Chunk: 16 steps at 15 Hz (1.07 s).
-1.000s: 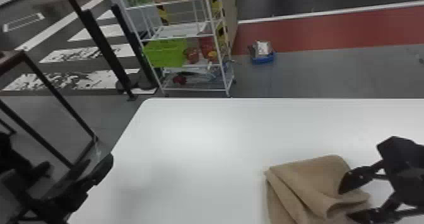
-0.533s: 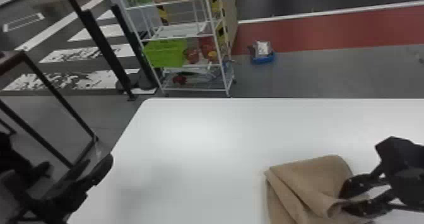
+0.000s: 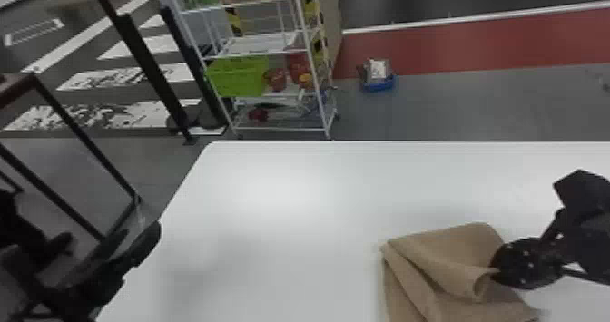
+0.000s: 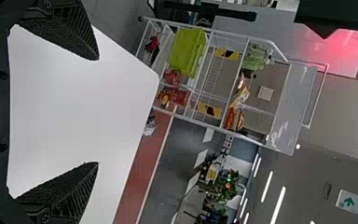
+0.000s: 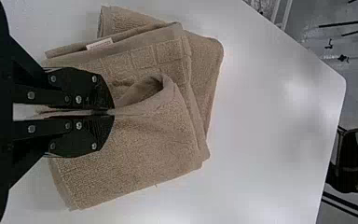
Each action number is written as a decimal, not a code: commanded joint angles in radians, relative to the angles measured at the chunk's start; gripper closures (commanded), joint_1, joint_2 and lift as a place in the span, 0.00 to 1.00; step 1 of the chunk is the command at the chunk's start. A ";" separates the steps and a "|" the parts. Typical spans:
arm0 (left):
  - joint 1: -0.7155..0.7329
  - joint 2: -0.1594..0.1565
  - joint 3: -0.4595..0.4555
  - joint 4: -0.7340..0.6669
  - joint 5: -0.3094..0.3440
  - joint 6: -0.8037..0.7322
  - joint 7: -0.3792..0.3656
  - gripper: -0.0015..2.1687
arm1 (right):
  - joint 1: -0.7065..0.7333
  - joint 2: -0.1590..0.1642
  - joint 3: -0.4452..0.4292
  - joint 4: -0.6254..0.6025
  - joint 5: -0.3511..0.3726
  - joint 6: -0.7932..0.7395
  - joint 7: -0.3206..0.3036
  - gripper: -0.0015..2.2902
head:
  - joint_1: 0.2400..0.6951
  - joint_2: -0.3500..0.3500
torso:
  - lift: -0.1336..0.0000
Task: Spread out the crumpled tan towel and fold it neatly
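Note:
The tan towel (image 3: pixel 449 257) lies crumpled in loose overlapping folds near the right front of the white table. My right gripper (image 3: pixel 495 271) is at the towel's right side, shut on a pinched piece of it. In the right wrist view the right gripper (image 5: pixel 113 112) has its fingers pressed together on the cloth, and a raised loop of the towel (image 5: pixel 135 158) stands just beyond the fingertips. My left gripper (image 3: pixel 152 237) is parked at the table's left edge, away from the towel. The left gripper (image 4: pixel 98 111) stands open in the left wrist view, with nothing between its fingers.
The white table (image 3: pixel 281 217) spreads between the left arm and the towel. Behind its far edge stands a white wire rack (image 3: pixel 272 49) with a green basket (image 3: pixel 238 76). A small blue container (image 3: pixel 379 83) is on the floor, and a dark metal frame (image 3: pixel 86 148) stands at the left.
The right gripper's fingers have closed from wide apart onto the towel's right part. The left arm has kept its place.

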 commanded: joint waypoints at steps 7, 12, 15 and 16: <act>0.000 -0.003 0.003 -0.006 0.000 0.003 0.000 0.04 | 0.044 -0.043 0.010 -0.141 -0.020 0.045 0.006 0.46 | 1.00 1.00 | 0.08; 0.000 -0.003 0.003 -0.003 0.000 0.000 0.003 0.04 | 0.056 -0.092 0.037 -0.176 -0.008 0.057 0.006 0.46 | 1.00 1.00 | 0.08; 0.002 -0.003 0.003 -0.003 0.000 0.000 0.000 0.04 | 0.071 -0.112 0.054 -0.212 -0.009 0.063 0.006 0.46 | 1.00 1.00 | 0.08; 0.003 -0.003 0.003 -0.003 0.000 0.000 0.000 0.04 | 0.076 -0.123 0.062 -0.219 -0.009 0.063 0.006 0.46 | 1.00 1.00 | 0.08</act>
